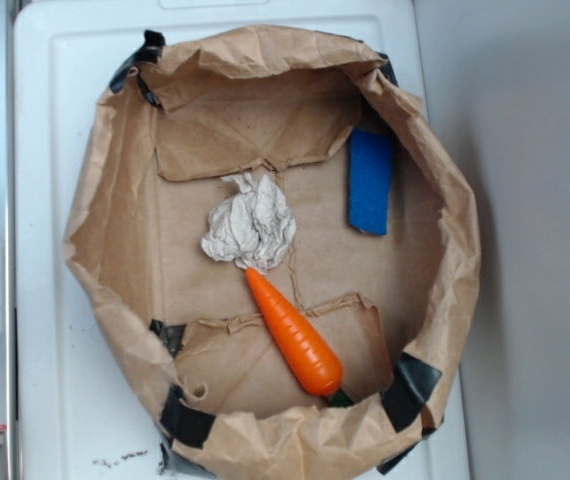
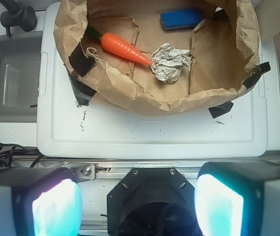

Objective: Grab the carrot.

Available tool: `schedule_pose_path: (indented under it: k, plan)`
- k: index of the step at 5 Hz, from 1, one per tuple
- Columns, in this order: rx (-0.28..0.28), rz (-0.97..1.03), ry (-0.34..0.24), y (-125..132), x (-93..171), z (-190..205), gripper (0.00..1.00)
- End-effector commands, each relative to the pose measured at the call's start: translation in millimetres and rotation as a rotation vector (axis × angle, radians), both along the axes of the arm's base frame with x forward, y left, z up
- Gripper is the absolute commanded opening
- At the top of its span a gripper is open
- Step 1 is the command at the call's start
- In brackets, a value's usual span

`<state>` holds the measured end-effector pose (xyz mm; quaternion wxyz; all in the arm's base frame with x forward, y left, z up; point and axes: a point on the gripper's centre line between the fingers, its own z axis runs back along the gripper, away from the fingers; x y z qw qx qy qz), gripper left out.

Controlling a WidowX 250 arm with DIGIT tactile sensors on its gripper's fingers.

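While well short of the paper bag [image 2: 130, 93], gripper [image 2: 137, 204] spread wide and empty, carrot [image 1: 293, 334] untouched beside paper ball [image 1: 250, 226]; approach and grasp all remaining.

Carrot [image 1: 293, 334] – glossy plastic; paper ball [image 1: 250, 223] crumpled, matt; bag [image 1: 445, 300] – creased brown paper.
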<state>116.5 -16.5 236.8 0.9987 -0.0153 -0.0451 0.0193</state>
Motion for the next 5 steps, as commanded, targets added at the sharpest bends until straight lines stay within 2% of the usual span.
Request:
schedule_pose_path:
  k: [1, 2, 5]
  plan:
    - [0.0, 0.0, 0.0, 0.0, 0.0, 0.0, 1.0]
    - [-0.013, 0.084, 0.014, 0.7, 21.1, -1.9, 1.0]
    - [-0.065, -0.01, 0.049, 3.1, 77.8, -9.5, 1.0]
